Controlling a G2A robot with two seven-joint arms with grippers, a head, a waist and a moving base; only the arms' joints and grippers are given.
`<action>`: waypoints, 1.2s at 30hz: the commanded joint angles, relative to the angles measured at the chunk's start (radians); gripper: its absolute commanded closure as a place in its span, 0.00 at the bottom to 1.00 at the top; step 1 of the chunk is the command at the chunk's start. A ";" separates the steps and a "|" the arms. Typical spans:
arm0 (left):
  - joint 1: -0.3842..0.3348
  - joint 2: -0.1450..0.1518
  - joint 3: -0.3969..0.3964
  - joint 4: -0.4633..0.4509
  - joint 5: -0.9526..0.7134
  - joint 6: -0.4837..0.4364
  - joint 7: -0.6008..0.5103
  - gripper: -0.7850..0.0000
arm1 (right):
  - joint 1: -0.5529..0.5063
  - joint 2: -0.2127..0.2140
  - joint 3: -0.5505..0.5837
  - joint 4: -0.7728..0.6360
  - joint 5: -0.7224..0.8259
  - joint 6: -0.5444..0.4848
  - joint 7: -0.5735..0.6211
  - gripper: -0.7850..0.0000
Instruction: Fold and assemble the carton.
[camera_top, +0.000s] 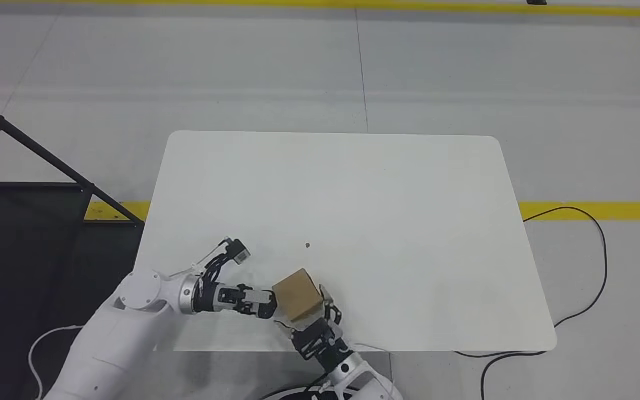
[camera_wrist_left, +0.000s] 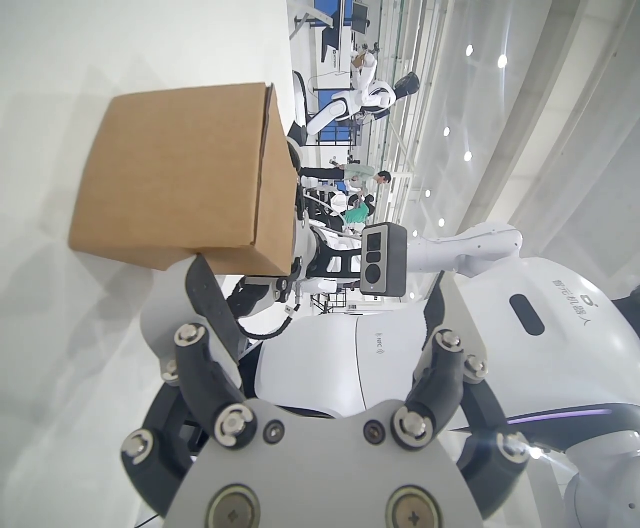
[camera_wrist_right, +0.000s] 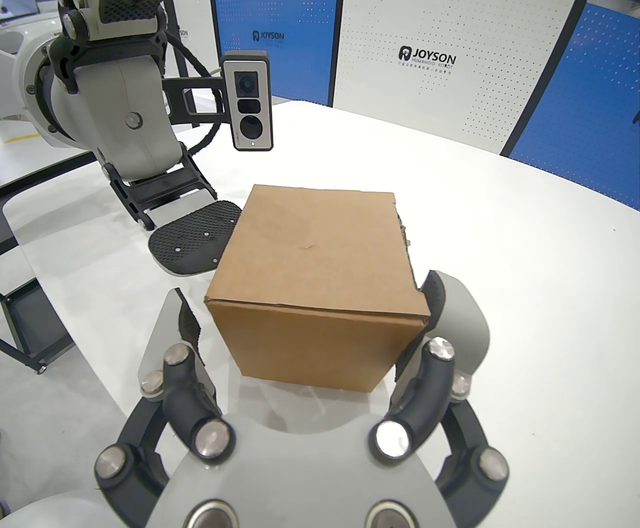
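Brown cardboard, plain on every face that shows, makes up the carton (camera_wrist_right: 315, 270), which stands on the white table (camera_top: 400, 200) already squared into a box shape. It lies straight ahead of the right gripper (camera_wrist_right: 307, 295) and between its spread fingers. One fingertip touches the carton's near corner by a ragged edge, and the other sits just beside the opposite wall, so I judge this hand open and straddling rather than clamped. The left gripper (camera_wrist_left: 320, 280) is also spread wide. The carton (camera_wrist_left: 185, 170) lies ahead of it and off toward one finger, whose tip meets the box low on its side, while the second finger stands well apart in free air. From the right wrist view that flat pad (camera_wrist_right: 192, 245) rests against the left side wall. In the top view the carton (camera_top: 297, 291) sits between the left gripper (camera_top: 248, 275) and the right gripper (camera_top: 315, 320), touching or nearly touching both. The right hand is better centred on it. The box looks close to cubic, so no long axis stands out, and what likely counts for the next fold is the side with the rough edge. No label, tape or print shows on the cardboard. Blue and white panels (camera_wrist_right: 440, 100) behind the table carry a logo and lettering.
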 joint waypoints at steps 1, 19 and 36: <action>0.002 0.001 -0.001 -0.001 -0.003 0.001 -0.001 0.00 | 0.001 -0.001 0.001 0.001 0.006 -0.003 0.003 0.00; 0.025 0.016 -0.045 -0.015 -0.067 0.000 0.000 0.00 | 0.002 -0.007 0.015 0.007 0.024 -0.022 -0.007 0.20; 0.052 0.034 -0.103 -0.011 -0.129 -0.009 0.009 0.00 | -0.002 -0.007 0.033 -0.005 0.037 -0.062 -0.047 0.20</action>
